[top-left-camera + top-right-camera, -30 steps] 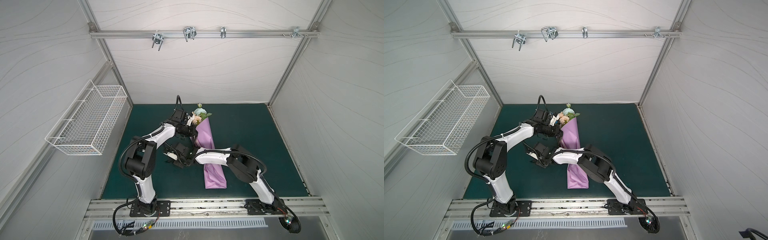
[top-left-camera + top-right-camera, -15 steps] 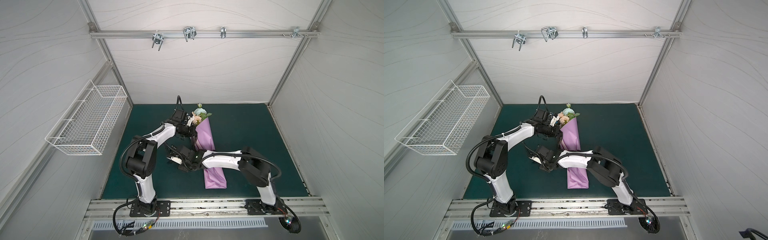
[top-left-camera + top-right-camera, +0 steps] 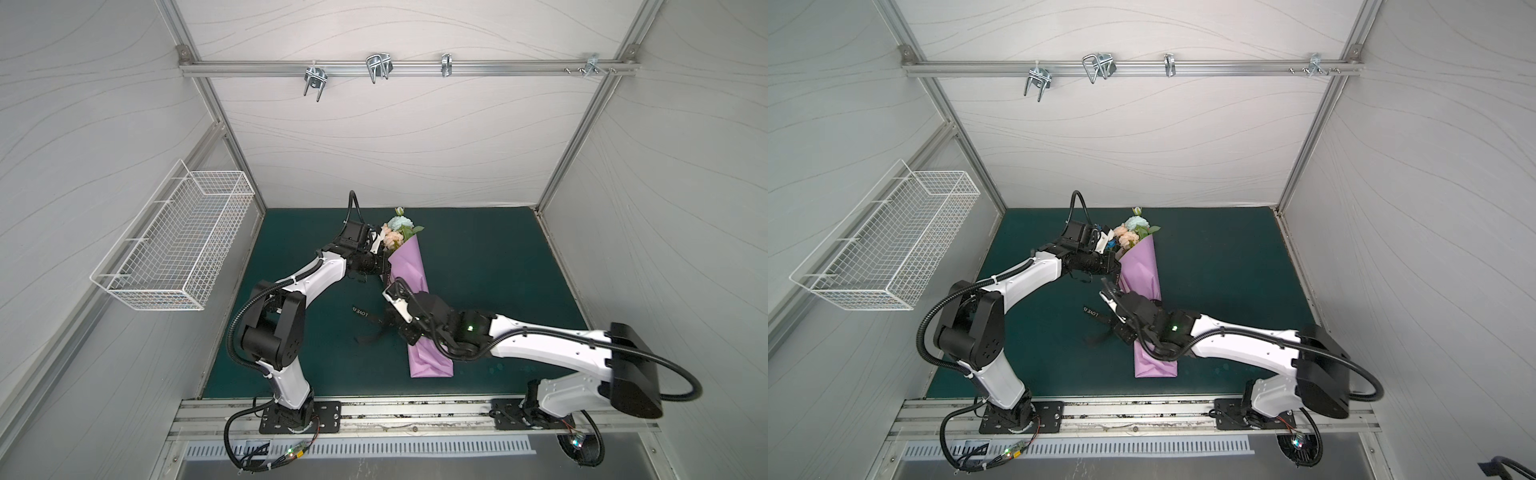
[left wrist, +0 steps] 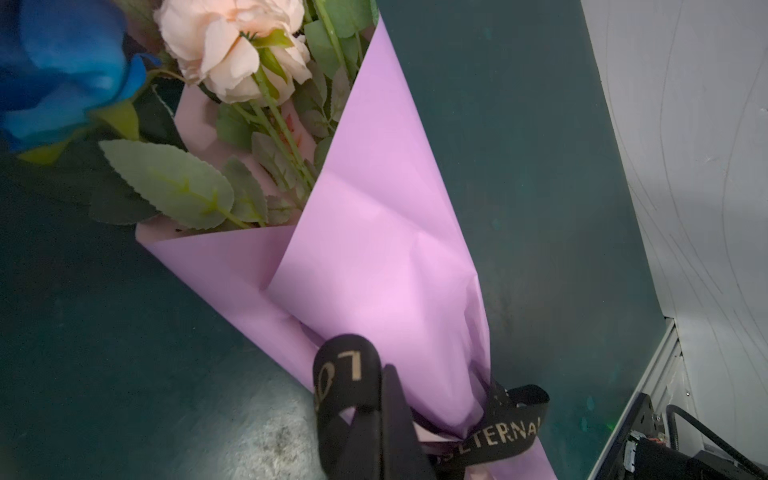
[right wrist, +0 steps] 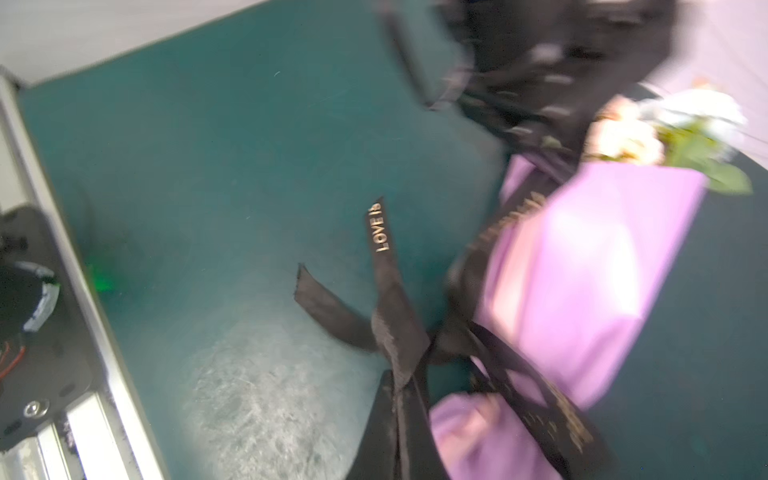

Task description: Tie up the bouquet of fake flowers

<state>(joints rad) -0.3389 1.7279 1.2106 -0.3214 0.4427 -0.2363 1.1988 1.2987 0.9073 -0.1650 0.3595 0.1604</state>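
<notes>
While left end effector clamps ribbon | right end effector clamps it

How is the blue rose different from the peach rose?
The blue rose is deep blue; the peach rose is pale peach. The blue rose pokes out past the edge of the paper; the peach rose sits right at its opening. Both have green leaves and share one bouquet.

White wire basket hangs on the wall; black lettered ribbon wraps lilac paper on green mat
</notes>
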